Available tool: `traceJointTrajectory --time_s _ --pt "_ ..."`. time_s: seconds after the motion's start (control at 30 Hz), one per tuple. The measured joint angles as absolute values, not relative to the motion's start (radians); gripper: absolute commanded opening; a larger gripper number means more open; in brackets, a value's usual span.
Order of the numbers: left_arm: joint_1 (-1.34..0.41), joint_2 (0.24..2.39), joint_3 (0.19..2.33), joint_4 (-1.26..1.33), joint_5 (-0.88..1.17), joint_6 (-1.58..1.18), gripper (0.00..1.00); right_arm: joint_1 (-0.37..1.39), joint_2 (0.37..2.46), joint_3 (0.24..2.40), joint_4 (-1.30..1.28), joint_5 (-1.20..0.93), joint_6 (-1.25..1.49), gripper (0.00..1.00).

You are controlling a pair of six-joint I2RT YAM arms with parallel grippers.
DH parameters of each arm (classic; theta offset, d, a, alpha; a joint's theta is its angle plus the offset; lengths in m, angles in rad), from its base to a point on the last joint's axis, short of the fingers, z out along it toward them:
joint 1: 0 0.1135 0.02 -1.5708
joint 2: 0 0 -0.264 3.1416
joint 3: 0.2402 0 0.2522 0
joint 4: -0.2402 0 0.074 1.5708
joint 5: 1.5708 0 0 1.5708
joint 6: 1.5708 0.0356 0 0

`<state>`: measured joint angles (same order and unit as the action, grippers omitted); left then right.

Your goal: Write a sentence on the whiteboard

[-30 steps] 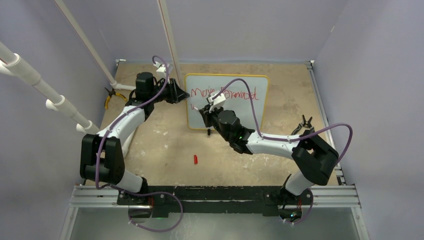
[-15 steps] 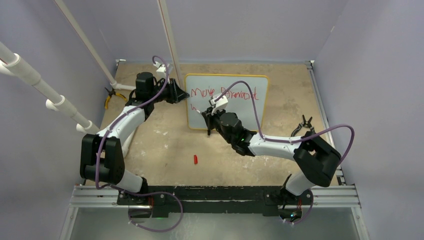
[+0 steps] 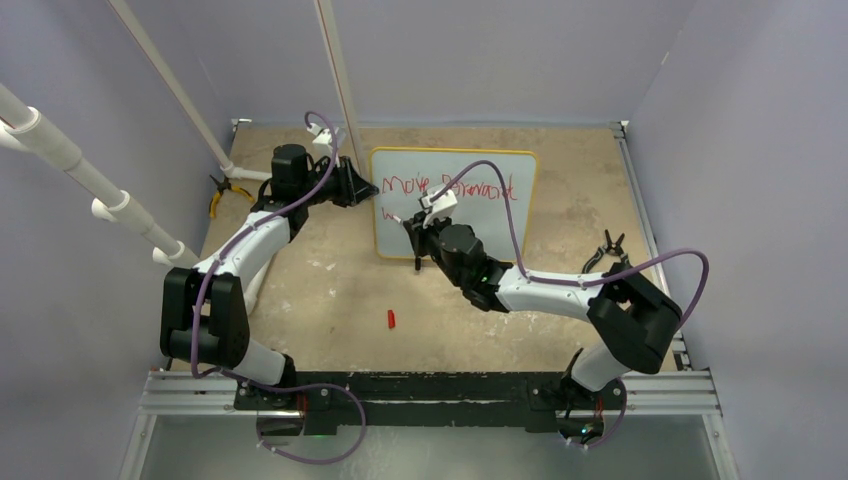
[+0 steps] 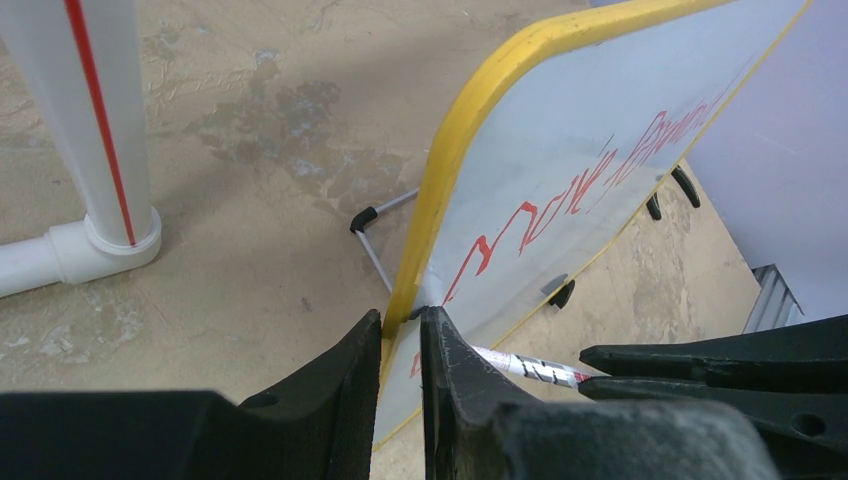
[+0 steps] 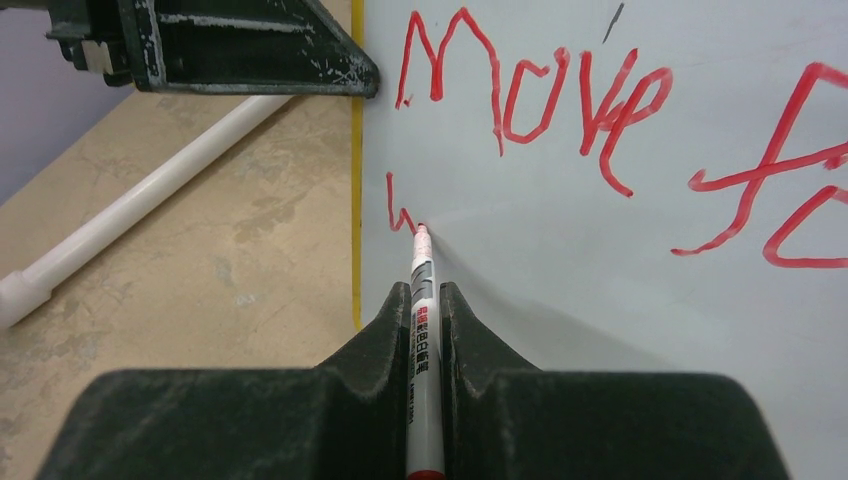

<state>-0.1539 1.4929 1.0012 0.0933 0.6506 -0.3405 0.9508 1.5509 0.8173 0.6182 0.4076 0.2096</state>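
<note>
The whiteboard (image 3: 470, 170) with its yellow frame stands at the table's back middle. Red lettering (image 3: 445, 188) on it reads "Move Forward" on the first line; a short "w" stroke (image 5: 400, 215) starts a second line. My left gripper (image 3: 362, 189) is shut on the board's left edge (image 4: 440, 190). My right gripper (image 3: 412, 226) is shut on a white red-ink marker (image 5: 422, 340), whose tip (image 5: 421, 230) touches the board at the end of the "w" stroke. The marker also shows in the left wrist view (image 4: 525, 367).
A red marker cap (image 3: 391, 319) lies on the table in front of the board. White pipes (image 3: 195, 110) run along the left, one foot (image 4: 100, 200) near the board. Yellow-handled pliers (image 3: 217, 195) lie at the left wall. A black clip (image 3: 608, 247) lies at right.
My right gripper has moved the marker slightly right and down along the board, lengthening the "w" stroke. The left arm has not moved.
</note>
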Motion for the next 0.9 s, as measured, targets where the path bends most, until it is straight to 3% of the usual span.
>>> traceJointTrajectory --time_s 0.57,0.9 --pt "-0.157 1.494 1.001 0.097 0.649 -0.340 0.18 0.950 1.544 0.829 0.675 0.434 0.192 0.00" --pt "-0.158 1.494 1.001 0.097 0.647 -0.340 0.18 0.948 1.415 0.780 0.736 0.391 0.163 0.00"
